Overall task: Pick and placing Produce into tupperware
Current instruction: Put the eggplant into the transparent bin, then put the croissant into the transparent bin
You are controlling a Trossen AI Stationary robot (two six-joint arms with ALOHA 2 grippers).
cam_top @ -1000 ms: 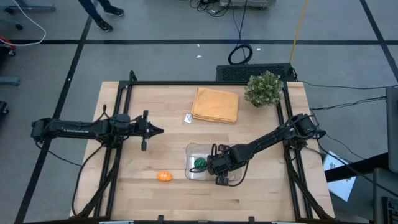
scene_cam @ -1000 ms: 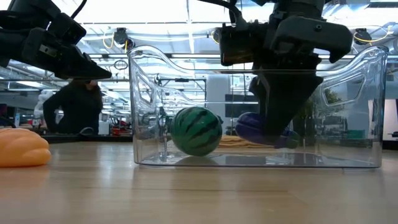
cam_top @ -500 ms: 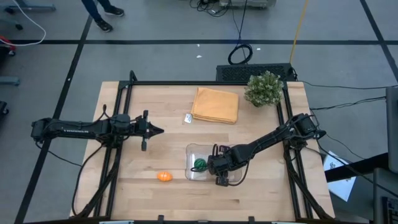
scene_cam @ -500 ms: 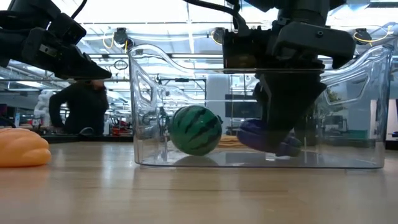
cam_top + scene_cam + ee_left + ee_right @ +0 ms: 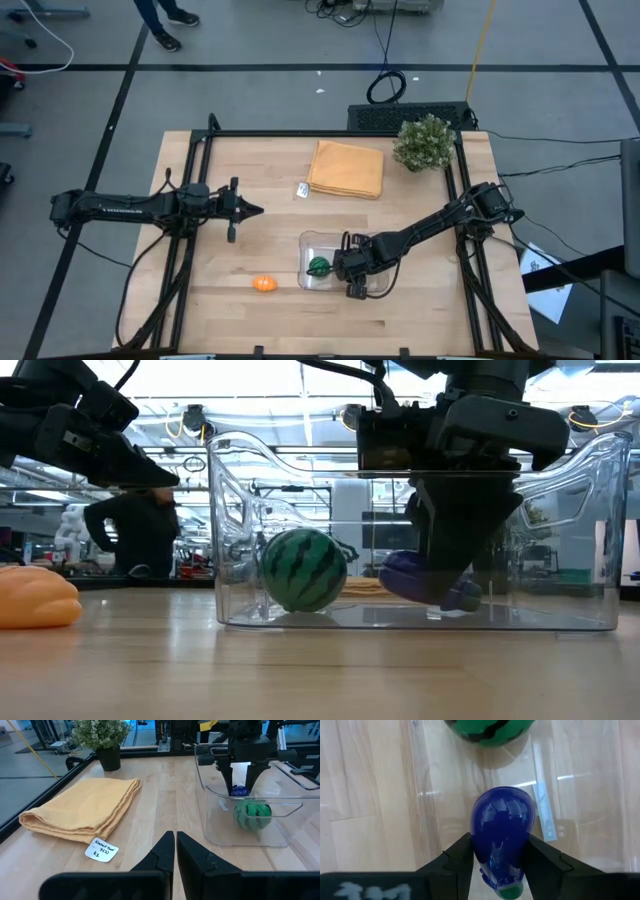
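While clamped on the purple-blue eggplant (image 5: 503, 832), sits low inside the tupperware (image 5: 590, 540), the right gripper (image 5: 496, 851), fingers pressed to either flank of the piece; now rests at or just above the container floor, that eggplant, lower than a second ago, when hanging clear of the bottom; judged ready for release. Beside the gripper, within the same walls, has rolled a little away from it toward the container's far end, the dark-green striped ball (image 5: 303, 569); probably nudged by the descent, though contact cannot be confirmed. Outside the tupperware, well apart on the bare table on the left arm's side, lies the orange piece (image 5: 263, 283), untouched and unmoved. Farther from the tupperware, hovering above the wood and pointing toward it, waits the left gripper (image 5: 175, 845), fingers closed together on nothing. Beyond the tupperware, toward the back edge, lie the folded cloth (image 5: 345, 168) and the potted plant (image 5: 424, 143), no part of the job. Means two of three pieces in once the eggplant is let go; leaves only the orange one.
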